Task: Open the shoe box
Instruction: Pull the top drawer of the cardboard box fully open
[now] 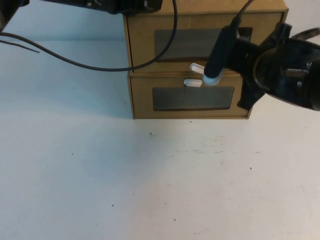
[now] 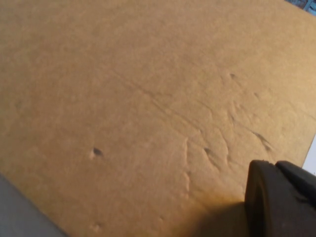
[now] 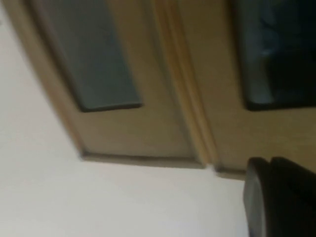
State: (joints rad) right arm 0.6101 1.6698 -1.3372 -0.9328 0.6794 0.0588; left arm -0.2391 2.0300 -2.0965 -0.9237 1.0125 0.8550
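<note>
Box [image 1: 145, 102] sits at bench [image 1: 150, 190] back, drawers flush | right gripper [image 1: 213, 76] at its front by white tabs [image 1: 192, 83], fingers closed | left gripper [image 2: 279, 197] over box top, state unclear

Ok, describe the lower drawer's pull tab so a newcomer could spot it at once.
On the white table stands a cardboard shoe box of two stacked drawers with grey windows, the left hand over its top. The lower pull tab is the small white stub above the lower window, beside the shut right hand; its twin sits higher.
</note>
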